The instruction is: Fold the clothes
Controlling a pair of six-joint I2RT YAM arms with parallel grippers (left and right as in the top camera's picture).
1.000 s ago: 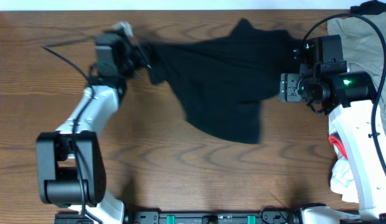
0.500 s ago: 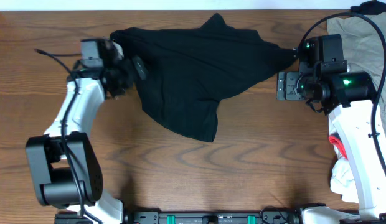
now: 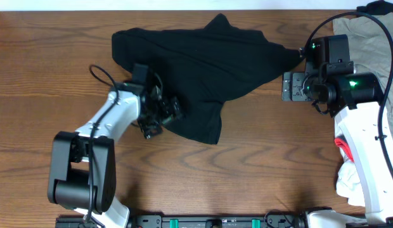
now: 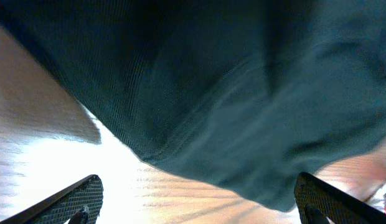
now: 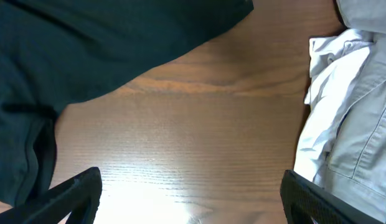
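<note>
Your black garment [image 3: 196,63] lies spread but rumpled across the far middle of the bench [image 3: 260,171], so I'd judge you're at the laying-out step, with no fold made yet. Your left fingers [image 4: 71,198] stand wide and empty over its near-left edge. Your right fingers [image 5: 71,190] are also wide and empty, just beside its right tip, with the beige garment [image 5: 361,112] close by. The next move calls for pinching only black cloth at an edge.
</note>
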